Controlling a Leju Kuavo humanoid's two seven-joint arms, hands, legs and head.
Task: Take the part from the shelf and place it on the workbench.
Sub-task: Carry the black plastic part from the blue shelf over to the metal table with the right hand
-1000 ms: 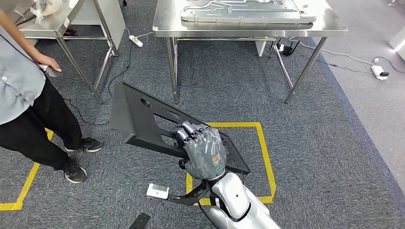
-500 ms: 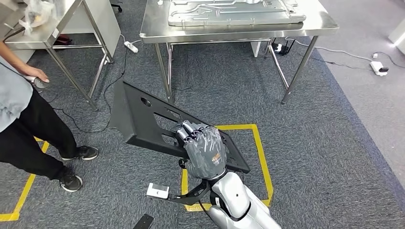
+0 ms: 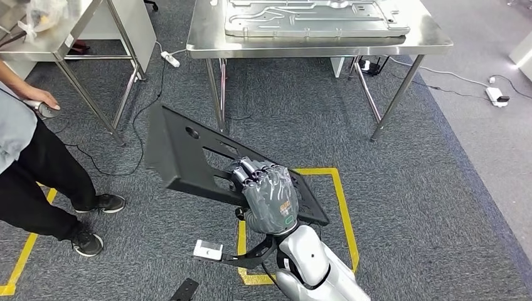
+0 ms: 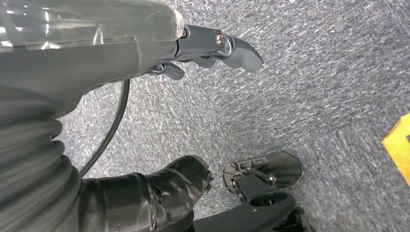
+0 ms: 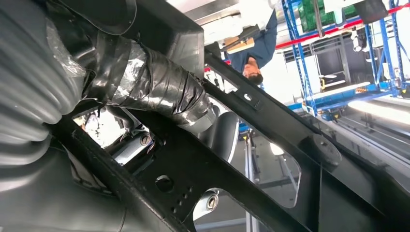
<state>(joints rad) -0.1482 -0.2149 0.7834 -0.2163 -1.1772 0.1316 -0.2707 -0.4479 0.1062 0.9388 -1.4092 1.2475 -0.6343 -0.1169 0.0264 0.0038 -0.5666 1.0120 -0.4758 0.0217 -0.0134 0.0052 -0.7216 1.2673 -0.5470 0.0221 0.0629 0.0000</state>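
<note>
In the head view a large flat black part (image 3: 182, 157) with several cut-outs hangs tilted above the carpet, and my right hand (image 3: 270, 197) grips it by its near edge. In the right wrist view that hand's taped thumb (image 5: 159, 92) wraps a bar of the part (image 5: 270, 121). Ahead stands the steel workbench (image 3: 207, 39), with a grey metal plate (image 3: 313, 15) lying on it. My left hand (image 4: 96, 63) hangs over the carpet with its fingers (image 4: 232, 48) apart and nothing in it.
A person (image 3: 25, 144) stands at the left beside a second steel table (image 3: 63, 34). Yellow floor tape (image 3: 344, 207) marks a square under the part. A white power strip (image 3: 499, 95) and cables lie at the right, and a small white box (image 3: 207, 249) sits on a bracket at my right wrist.
The whole picture has shifted, so the camera has moved: the workbench now sits a little nearer and more central. My right hand keeps its hold on the black part.
</note>
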